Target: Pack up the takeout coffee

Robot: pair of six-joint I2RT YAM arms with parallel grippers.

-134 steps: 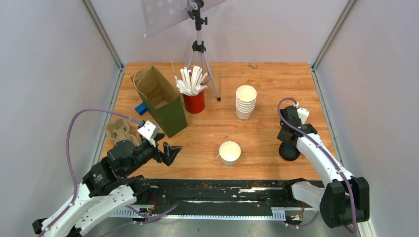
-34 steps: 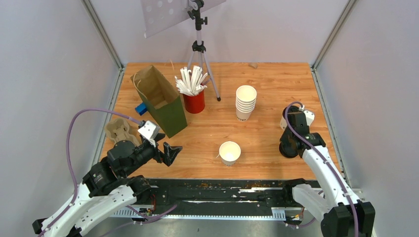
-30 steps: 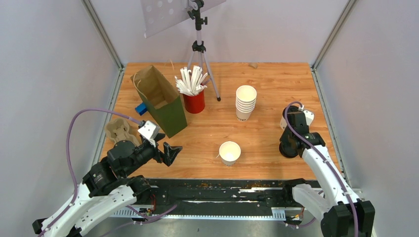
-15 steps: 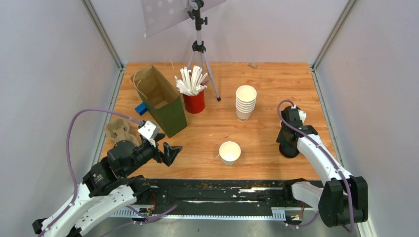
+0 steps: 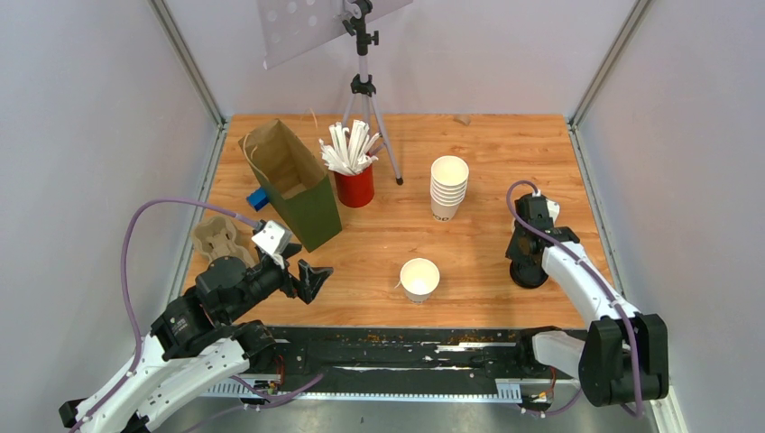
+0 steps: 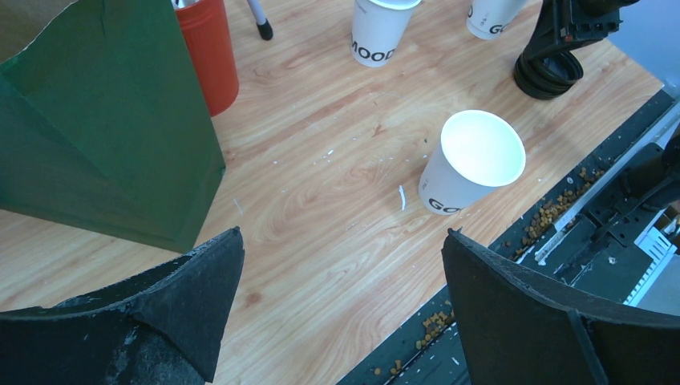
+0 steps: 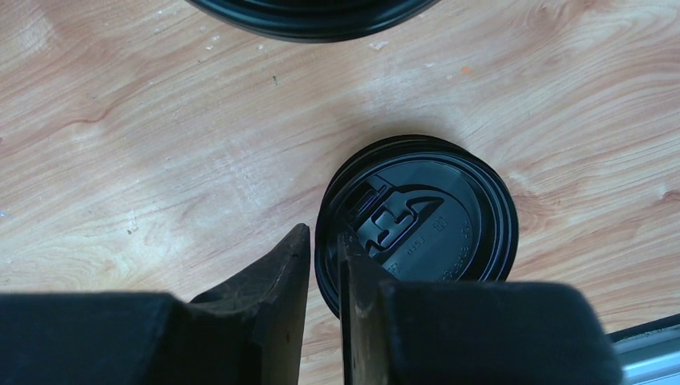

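On the table (image 5: 487,153), the right gripper (image 7: 323,241) is now shifted slightly left and part open at the lid (image 7: 433,216) rim at right, the left gripper (image 6: 341,241) is held wide open, and the cup (image 5: 419,278) is left uncapped mid-table, so capping is expected next.

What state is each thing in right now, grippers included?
Cup: upright, lidless.
Lid: top up, not yet pinched.
Bag: upright, open.
Cup stack: nested, upright.
Red cup: upright, holding straws.
Left gripper: open, empty.
Right gripper: part open at lid's rim.
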